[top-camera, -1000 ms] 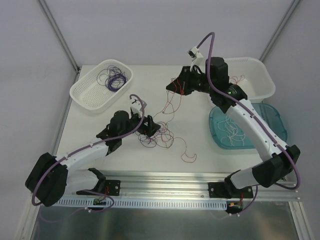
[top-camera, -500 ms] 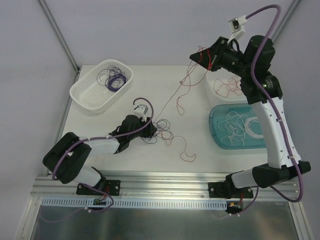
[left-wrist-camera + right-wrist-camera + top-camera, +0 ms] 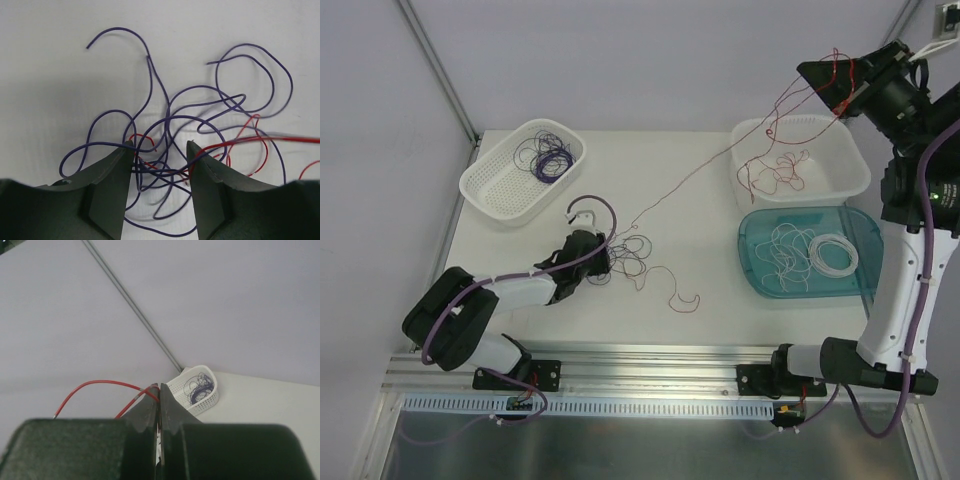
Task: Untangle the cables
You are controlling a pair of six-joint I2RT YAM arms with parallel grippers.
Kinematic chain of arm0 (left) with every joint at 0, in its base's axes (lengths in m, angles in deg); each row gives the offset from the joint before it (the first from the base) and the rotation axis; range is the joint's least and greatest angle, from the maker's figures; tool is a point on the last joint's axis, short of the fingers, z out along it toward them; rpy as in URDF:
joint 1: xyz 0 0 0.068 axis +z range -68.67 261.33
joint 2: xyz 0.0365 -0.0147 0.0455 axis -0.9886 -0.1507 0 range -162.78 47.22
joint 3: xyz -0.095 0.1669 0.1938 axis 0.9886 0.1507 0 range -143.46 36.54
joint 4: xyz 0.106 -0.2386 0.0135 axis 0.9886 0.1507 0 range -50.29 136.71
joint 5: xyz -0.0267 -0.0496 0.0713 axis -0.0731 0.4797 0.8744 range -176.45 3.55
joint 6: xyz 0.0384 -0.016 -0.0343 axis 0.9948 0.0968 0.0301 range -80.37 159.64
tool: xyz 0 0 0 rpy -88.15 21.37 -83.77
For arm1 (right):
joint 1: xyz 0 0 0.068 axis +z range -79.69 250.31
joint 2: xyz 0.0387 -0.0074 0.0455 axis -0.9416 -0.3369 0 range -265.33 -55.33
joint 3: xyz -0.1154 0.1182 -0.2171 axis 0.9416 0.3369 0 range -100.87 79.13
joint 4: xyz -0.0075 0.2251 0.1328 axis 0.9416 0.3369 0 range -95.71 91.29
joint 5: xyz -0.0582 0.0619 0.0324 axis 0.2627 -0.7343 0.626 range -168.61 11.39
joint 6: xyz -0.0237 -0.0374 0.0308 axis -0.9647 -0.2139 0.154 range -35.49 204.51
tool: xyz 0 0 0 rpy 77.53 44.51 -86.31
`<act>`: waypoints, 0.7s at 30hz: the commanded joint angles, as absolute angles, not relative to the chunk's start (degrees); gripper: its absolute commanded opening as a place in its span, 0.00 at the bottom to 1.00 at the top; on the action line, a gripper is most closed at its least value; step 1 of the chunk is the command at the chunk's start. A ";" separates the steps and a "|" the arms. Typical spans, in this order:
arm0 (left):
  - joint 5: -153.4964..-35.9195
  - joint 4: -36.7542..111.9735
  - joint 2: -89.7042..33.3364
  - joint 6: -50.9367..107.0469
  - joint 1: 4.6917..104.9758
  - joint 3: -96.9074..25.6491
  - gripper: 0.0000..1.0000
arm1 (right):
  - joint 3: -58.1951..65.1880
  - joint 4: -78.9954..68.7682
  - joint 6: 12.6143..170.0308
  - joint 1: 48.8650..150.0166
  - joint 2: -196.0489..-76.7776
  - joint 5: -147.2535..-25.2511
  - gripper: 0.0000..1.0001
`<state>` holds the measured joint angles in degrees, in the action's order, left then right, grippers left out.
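A tangle of dark purple and red cables [image 3: 628,255] lies mid-table. My left gripper [image 3: 601,258] sits low at its left edge. In the left wrist view the jaws [image 3: 160,148] stand apart, astride the tangle [image 3: 170,120], with purple and red strands crossing between the fingers. My right gripper [image 3: 840,88] is raised high at the top right, shut on a red cable [image 3: 720,160] that runs taut down to the tangle. The right wrist view shows the red cable [image 3: 100,384] pinched at the closed fingertips [image 3: 160,388].
A white basket [image 3: 485,185] at the back left holds purple cables [image 3: 548,160]; it also shows in the right wrist view [image 3: 210,399]. A white bin [image 3: 855,165] at the back right holds red cables [image 3: 780,170]. In front of it, a teal tray [image 3: 865,270] holds white cables [image 3: 810,250].
My right gripper has risen up and to the right, drawing the red cable taut out of the tangle. My left gripper's jaws have narrowed around the tangle and shifted slightly left.
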<state>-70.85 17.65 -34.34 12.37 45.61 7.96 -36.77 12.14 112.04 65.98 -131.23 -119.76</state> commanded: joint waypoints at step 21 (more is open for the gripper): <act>-71.93 38.66 -17.74 5.16 58.92 4.73 0.72 | -33.72 -3.51 125.55 53.09 -131.36 -128.36 0.01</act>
